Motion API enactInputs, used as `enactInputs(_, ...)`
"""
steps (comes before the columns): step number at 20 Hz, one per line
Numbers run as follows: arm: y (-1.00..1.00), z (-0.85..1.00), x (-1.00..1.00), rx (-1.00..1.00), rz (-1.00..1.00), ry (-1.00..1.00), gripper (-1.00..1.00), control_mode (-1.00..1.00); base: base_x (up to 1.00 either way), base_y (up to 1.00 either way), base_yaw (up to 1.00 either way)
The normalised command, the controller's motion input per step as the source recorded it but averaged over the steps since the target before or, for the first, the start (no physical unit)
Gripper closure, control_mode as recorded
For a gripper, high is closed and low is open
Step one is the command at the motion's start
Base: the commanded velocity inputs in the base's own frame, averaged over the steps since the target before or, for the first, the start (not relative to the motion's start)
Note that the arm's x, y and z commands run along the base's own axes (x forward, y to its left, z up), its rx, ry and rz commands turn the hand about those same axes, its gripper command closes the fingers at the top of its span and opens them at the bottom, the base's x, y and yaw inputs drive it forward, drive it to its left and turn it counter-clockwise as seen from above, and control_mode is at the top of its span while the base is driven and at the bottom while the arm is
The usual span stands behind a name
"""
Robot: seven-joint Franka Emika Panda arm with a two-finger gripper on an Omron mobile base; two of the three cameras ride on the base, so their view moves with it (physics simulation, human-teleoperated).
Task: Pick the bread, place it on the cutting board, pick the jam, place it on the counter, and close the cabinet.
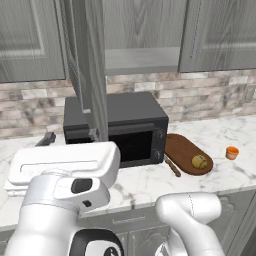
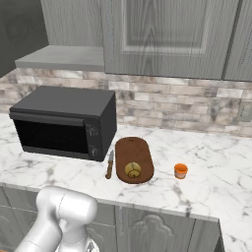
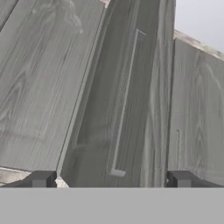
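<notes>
From the left base camera, the cabinet (image 1: 142, 45) stands open, one door (image 1: 90, 65) swung out edge-on toward the camera, with the grey shelf bare behind it. Below sits a black microwave (image 1: 120, 127) on the counter (image 1: 150, 182). At 3 o'clock from the microwave lies the cutting board (image 1: 186, 150), with the bread (image 1: 199, 161) on its near end. The jam (image 1: 232, 152) stands on the marble at 3 o'clock from the board, apart from it. A knife (image 1: 172, 166) lies along the board's left edge.

From the right base camera, bread (image 2: 132, 170) rests on the board (image 2: 134, 157), jam (image 2: 181, 171) at 3 o'clock.

In the hand camera, the gripper (image 3: 111, 179) is spread wide with nothing between its fingertips (image 3: 41, 178), facing the door's edge (image 3: 127, 96).
</notes>
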Motion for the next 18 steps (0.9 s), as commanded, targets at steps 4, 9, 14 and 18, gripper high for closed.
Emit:
enactInputs(4, 0.00, 0.00, 0.16, 0.00, -0.08, -0.05, -1.00, -1.00, 0.00, 0.00, 0.00)
enactInputs(9, 0.00, 0.00, 0.19, 0.00, -0.07, -0.04, -1.00, -1.00, 0.00, 0.00, 0.00)
enactInputs(14, 0.00, 0.00, 0.25, 0.00, -0.05, -0.03, -1.00, -1.00, 0.00, 0.00, 0.00)
enactInputs(18, 0.00, 0.00, 0.30, 0.00, -0.04, -0.01, -1.00, -1.00, 0.00, 0.00, 0.00)
